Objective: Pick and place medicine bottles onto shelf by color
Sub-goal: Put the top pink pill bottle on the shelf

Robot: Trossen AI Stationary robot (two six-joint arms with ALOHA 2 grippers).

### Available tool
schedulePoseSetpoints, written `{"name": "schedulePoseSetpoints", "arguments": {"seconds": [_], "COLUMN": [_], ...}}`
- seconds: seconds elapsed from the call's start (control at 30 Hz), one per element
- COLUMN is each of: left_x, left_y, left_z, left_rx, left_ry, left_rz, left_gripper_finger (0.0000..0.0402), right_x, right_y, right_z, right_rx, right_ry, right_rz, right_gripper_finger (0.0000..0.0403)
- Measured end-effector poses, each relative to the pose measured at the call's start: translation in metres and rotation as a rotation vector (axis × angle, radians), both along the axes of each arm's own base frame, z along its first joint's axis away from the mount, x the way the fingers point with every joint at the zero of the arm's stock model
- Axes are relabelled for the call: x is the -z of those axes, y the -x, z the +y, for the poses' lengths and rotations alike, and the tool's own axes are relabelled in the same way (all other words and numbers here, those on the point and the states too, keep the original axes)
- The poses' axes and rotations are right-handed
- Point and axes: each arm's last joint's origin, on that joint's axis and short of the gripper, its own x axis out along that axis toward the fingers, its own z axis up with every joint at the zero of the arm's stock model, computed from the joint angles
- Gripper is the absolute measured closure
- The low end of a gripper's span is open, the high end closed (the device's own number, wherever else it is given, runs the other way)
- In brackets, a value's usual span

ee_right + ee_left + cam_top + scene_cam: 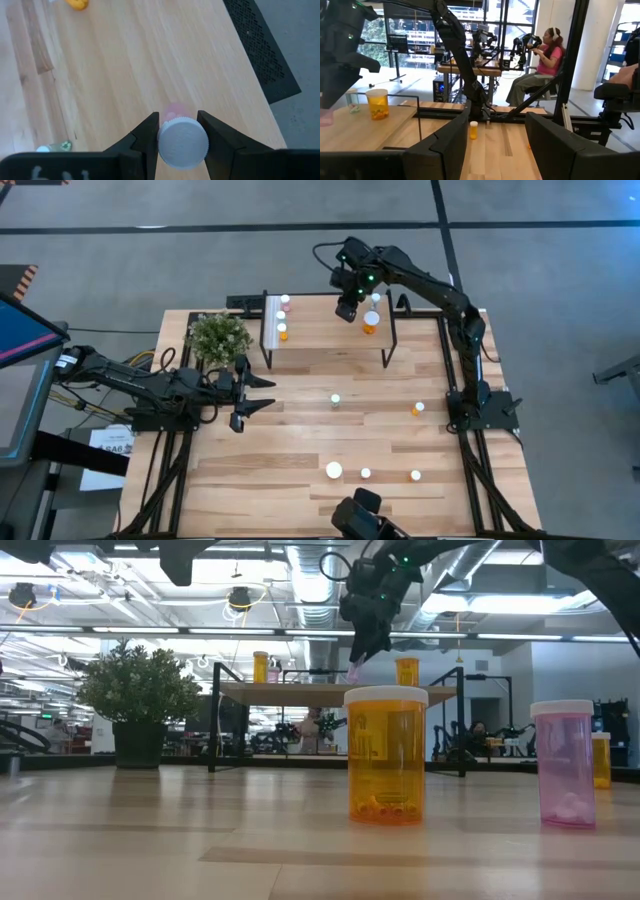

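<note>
Right hand (pixel 177 132) above the shelf (pixel 325 335), clamped on a pink medicine bottle (pixel 182 142) by its white cap, held clear of the top board. Near it on the shelf, an orange bottle (pixel 371 323). Left hand (pixel 250 395) parked over the surface (pixel 300 450) beside the potted plant (pixel 218 337), fingers spread, nothing held.

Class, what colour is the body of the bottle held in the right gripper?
Pink, under a white cap; the bottle shows best in the right wrist view, clamped in the right gripper.

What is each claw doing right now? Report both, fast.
Left claw: open, empty, waiting near the plant.
Right claw: shut on a pink bottle, above the shelf.
</note>
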Motion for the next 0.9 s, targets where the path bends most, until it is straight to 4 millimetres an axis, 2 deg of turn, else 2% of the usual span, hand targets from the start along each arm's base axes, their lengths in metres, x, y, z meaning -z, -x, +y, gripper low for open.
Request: {"name": "schedulePoseSetpoints", "arguments": {"seconds": [0.9], "left_x": [0.0013], "left_y": [0.0000], "left_z": [0.0008], "left_rx": [-0.025], "left_ry": [-0.006], "left_rz": [0.014], "left_gripper_finger": [0.0214], "right_x": [0.0020], "right_y": [0.0047], "right_z": [0.0004], "right_rx": [-0.002], "right_ry": [0.030], "right_rz": [0.071], "right_gripper_finger": [0.0237]}}
